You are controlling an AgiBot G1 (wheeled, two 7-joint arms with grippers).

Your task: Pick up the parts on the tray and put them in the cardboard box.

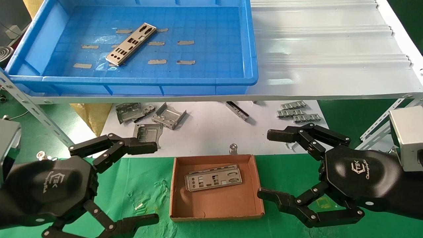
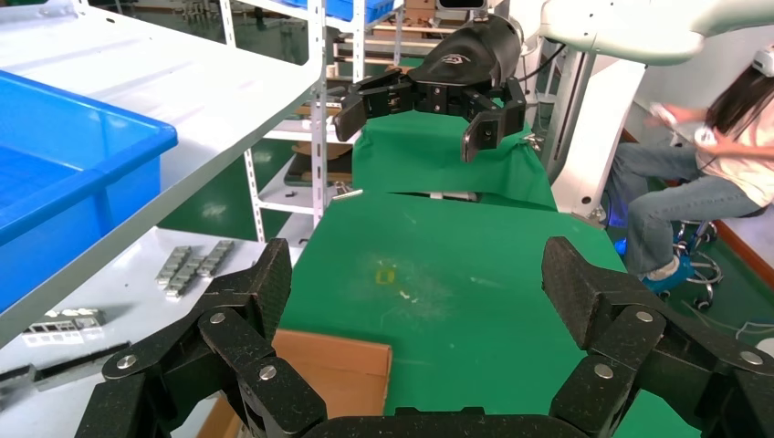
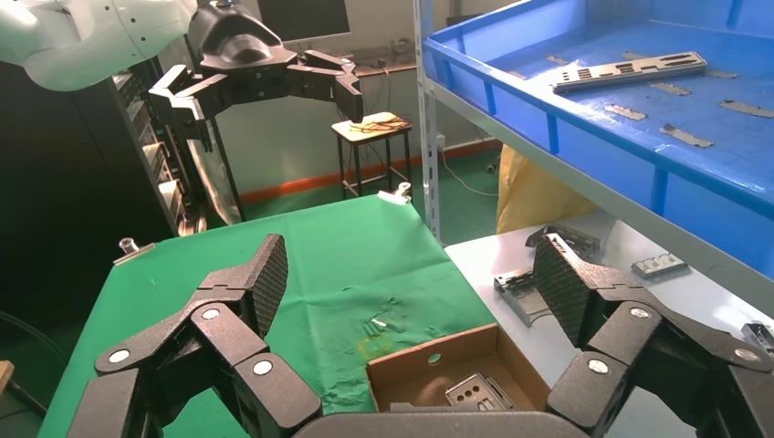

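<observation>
Head view: both the left gripper (image 1: 132, 183) and right gripper (image 1: 276, 165) hang wide open, empty, flanking the cardboard box (image 1: 216, 211). One perforated plate (image 1: 131, 44) lies flat near the blue tray's (image 1: 132, 81) middle; fingers may skid off it.

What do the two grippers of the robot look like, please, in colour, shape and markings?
Both the left gripper and the right gripper are matte black, with a rounded shell printed with a white logo. Each has two fingers built from jointed links with silver rivets, and textured pads inside. Behind each sits a grey wrist block.
</observation>
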